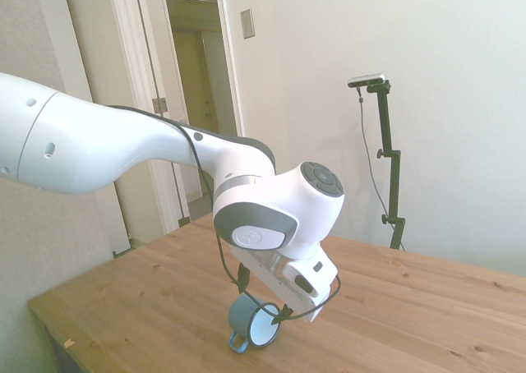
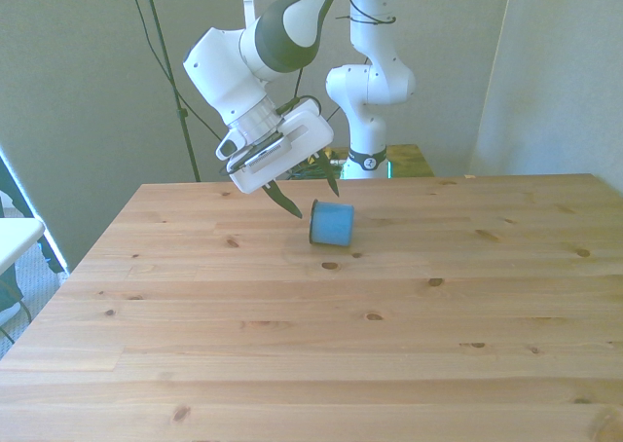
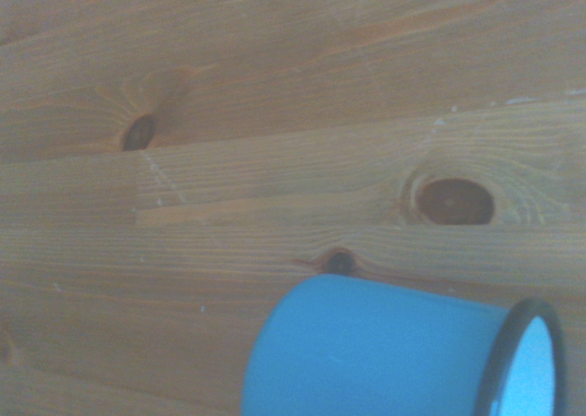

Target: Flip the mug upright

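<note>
Side view: mug (image 1: 253, 321) on its side on table (image 1: 427, 307), mouth toward camera, handle low; hand (image 1: 283, 311) just above it. Front view: hand (image 2: 304, 197) fingers apart beside mug (image 2: 332, 224). Wrist view: mug (image 3: 385, 352) on wood.

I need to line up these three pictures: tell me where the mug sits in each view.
Side view: the mug lies on its side at bottom centre, under the wrist.
Front view: upper middle of the table, just right of the gripper.
Wrist view: at the lower edge, dark rim showing.
Shared landmark: the pine tabletop's dark knots.
</note>
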{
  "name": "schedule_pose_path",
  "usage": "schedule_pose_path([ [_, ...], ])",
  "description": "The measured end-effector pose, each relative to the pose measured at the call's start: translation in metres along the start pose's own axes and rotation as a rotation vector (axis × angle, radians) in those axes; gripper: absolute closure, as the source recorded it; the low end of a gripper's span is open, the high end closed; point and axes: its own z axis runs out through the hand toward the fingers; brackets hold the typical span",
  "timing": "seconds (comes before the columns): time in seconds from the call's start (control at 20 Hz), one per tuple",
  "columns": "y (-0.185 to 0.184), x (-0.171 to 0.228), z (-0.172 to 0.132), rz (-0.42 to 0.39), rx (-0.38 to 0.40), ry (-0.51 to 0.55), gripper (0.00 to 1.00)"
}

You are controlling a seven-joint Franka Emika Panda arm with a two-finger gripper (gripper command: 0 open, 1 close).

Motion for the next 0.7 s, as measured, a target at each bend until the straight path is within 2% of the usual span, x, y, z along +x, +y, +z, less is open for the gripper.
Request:
schedule_pose_path([
  [0.7,0.015,0.030,0.029,-0.005,0.113,-0.208,0.00],
])
